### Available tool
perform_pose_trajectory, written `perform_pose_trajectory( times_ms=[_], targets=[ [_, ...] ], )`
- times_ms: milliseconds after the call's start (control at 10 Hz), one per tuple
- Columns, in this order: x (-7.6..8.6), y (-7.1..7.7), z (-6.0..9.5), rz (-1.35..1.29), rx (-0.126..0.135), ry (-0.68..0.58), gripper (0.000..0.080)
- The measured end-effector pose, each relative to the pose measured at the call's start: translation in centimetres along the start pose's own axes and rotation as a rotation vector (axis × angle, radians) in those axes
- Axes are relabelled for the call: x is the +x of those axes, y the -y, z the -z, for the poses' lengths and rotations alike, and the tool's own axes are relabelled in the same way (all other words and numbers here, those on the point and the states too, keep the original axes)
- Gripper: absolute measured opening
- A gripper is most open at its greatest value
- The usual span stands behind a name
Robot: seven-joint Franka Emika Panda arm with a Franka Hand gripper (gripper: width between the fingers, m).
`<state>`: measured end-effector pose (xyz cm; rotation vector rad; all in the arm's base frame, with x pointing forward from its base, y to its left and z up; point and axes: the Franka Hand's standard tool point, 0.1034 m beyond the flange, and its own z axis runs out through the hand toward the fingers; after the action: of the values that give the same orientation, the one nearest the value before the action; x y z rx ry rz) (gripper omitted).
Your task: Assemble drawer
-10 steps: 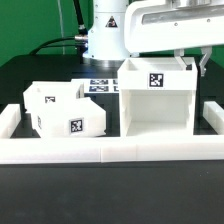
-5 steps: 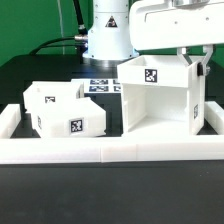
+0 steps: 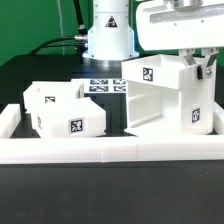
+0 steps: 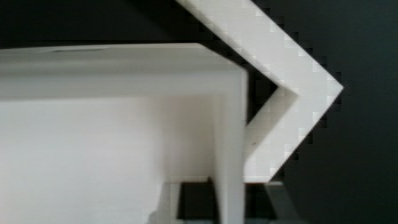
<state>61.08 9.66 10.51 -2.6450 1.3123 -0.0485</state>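
Note:
The drawer's tall housing (image 3: 160, 100) stands at the exterior view's right, turned so its open front and a tagged side wall both show, with its base resting on the table. My gripper (image 3: 203, 68) is shut on the housing's upper wall edge at the right. In the wrist view the thin white wall (image 4: 240, 130) runs between my dark fingers (image 4: 201, 203), and my gripper (image 4: 240, 207) straddles it. Two small open-top trays (image 3: 40, 100) (image 3: 72, 118) sit together at the left, each with a tag.
A low white wall strip (image 3: 110, 151) borders the table's front and both ends. The marker board (image 3: 100, 87) lies flat behind the trays, at the foot of the robot base (image 3: 108, 35).
The housing has turned in my grip and swung toward the exterior view's right, now showing a tagged side wall. My gripper moved right with it. The trays have not moved.

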Motion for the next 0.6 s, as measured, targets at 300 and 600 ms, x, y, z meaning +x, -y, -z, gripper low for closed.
perform_pose_trajectory(
  times_ms=[300, 600],
  targets=[
    [-0.20, 0.19, -0.04, -0.246, 0.018, 0.025, 0.0039],
    [-0.14, 0.11, -0.41, -0.500, 0.023, 0.057, 0.0039]
  ],
)
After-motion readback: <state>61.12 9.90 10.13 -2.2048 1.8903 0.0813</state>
